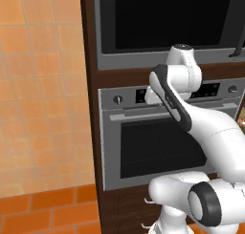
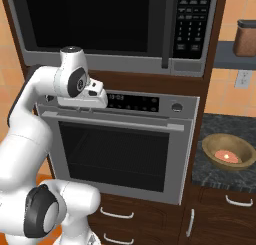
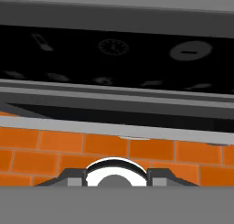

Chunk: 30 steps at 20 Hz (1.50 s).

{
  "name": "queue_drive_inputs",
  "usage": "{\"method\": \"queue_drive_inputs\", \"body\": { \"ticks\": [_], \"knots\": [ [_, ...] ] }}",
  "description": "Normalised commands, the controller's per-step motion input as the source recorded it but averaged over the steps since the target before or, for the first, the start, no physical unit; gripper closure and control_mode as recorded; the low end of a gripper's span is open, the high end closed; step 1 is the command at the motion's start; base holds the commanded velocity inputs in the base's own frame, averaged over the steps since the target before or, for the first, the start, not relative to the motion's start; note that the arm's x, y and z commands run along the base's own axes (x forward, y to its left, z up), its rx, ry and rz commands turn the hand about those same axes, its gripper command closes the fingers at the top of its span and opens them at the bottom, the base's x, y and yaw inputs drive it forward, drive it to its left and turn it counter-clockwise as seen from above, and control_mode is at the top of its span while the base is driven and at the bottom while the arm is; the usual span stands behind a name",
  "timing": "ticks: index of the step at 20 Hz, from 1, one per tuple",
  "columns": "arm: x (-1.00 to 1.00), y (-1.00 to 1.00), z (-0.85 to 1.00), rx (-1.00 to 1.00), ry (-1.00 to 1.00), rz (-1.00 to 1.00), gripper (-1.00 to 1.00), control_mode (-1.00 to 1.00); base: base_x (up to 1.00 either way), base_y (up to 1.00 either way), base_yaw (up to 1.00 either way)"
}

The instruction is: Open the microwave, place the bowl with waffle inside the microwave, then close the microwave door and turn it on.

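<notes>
no legible txt anywhere I look, microwave [image 2: 115, 29] keypad [image 2: 192, 21] at its right edge shows tiny blurred btn marks, oven display strip [image 2: 132, 102] glows w/ unreadable chars, hand view icons only

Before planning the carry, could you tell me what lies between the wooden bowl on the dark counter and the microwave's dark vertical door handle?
In the right base view, between the wooden bowl and the door handle lie the silver oven's right end with its round knob and a brown cabinet post.

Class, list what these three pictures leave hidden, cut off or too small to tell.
- Gripper jaws: right base view, behind the arm's own white wrist.
- Microwave keypad labels: right base view, too small.
- Waffle in the bowl: right base view, just a pinkish patch.
- Jar: right base view, cut off by the edge.
</notes>
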Motion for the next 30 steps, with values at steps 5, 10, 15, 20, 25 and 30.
{"method": "queue_drive_inputs", "body": {
  "ticks": [5,10,15,20,25,30],
  "knots": [
    [-0.02,0.10,0.00,-0.01,0.00,0.03,-1.00,-1.00,0.00,0.00,0.00],
    [-0.12,0.09,-0.08,-0.01,0.00,0.03,-1.00,-1.00,0.00,0.00,0.00],
    [-0.57,-0.35,-0.05,0.03,-0.19,0.00,-1.00,-1.00,0.00,0.00,0.00],
    [-0.55,-0.64,0.31,0.10,-0.41,0.00,-1.00,-1.00,0.00,0.00,0.00],
    [-0.13,-0.58,0.84,0.01,-0.39,0.00,-1.00,-1.00,0.00,0.00,0.00],
    [0.00,-0.33,0.97,-0.02,-0.28,0.00,-1.00,-1.00,0.00,0.00,0.00]
  ]
}}
